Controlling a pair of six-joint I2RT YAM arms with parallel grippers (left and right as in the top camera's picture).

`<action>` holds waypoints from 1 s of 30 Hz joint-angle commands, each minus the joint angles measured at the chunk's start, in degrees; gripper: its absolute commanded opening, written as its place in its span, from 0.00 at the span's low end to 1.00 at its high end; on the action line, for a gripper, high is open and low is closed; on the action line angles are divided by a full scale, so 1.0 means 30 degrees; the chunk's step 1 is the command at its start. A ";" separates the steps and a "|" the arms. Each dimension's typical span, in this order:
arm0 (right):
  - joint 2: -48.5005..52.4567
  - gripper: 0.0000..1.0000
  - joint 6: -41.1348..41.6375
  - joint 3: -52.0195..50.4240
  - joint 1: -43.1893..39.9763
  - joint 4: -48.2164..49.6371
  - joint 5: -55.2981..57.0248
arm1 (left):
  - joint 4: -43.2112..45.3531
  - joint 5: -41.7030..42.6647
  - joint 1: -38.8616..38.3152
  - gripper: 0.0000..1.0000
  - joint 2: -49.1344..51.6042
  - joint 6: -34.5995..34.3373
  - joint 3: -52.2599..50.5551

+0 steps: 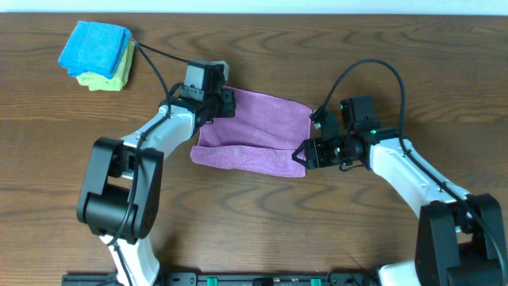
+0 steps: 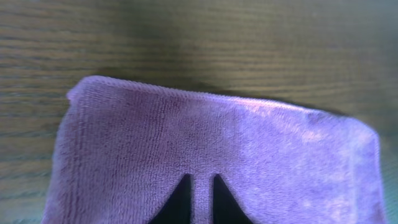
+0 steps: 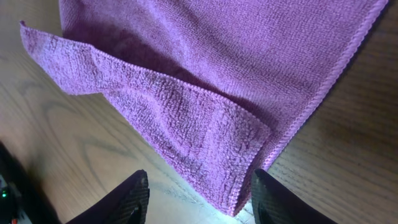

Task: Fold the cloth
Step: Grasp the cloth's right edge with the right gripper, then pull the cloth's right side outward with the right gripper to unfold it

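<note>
The purple cloth (image 1: 262, 123) lies in the middle of the table, with its front strip doubled over. My left gripper (image 1: 226, 102) is at the cloth's far left corner. In the left wrist view its fingers (image 2: 199, 180) are almost together, with cloth (image 2: 249, 143) in the narrow gap. My right gripper (image 1: 304, 156) is at the front right corner. In the right wrist view its fingers (image 3: 199, 186) are wide open on either side of the folded corner of the cloth (image 3: 217, 56) and do not hold it. The white tag is not visible.
A bright blue folded cloth (image 1: 95, 46) sits on a yellow-green folded cloth (image 1: 109, 79) at the far left corner of the wooden table (image 1: 397, 48). Black cables run from both wrists.
</note>
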 commanded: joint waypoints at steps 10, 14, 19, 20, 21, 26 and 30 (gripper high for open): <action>0.0882 0.53 -0.0430 -0.0109 -0.0080 0.0233 0.0940 | 0.1719 -0.1843 -0.0036 0.06 0.1661 -0.0109 0.0248; 0.1909 0.54 -0.0430 -0.0109 -0.0080 0.0765 -0.0248 | 0.1712 -0.2062 -0.0036 0.06 0.1661 -0.0102 0.0248; 0.2929 0.54 -0.0066 -0.0109 -0.0051 0.1428 -0.0699 | 0.1712 -0.2062 -0.0036 0.06 0.1668 -0.0109 0.0248; 0.3002 0.54 -0.0051 -0.0109 -0.0044 0.1464 -0.0721 | 0.1705 -0.2062 -0.0036 0.06 0.1661 -0.0109 0.0248; 0.3104 0.55 0.0087 -0.0109 -0.0044 0.1588 -0.0882 | 0.1683 -0.2062 -0.0036 0.06 0.1668 -0.0109 0.0248; 0.3104 0.55 0.0073 -0.0102 0.0117 0.2135 -0.2841 | 0.1654 -0.2069 -0.0036 0.06 0.1668 -0.0109 0.0248; 0.3104 0.55 0.0066 -0.0109 0.0568 0.2062 -0.3140 | 0.1647 -0.2069 -0.0036 0.06 0.1661 -0.0109 0.0248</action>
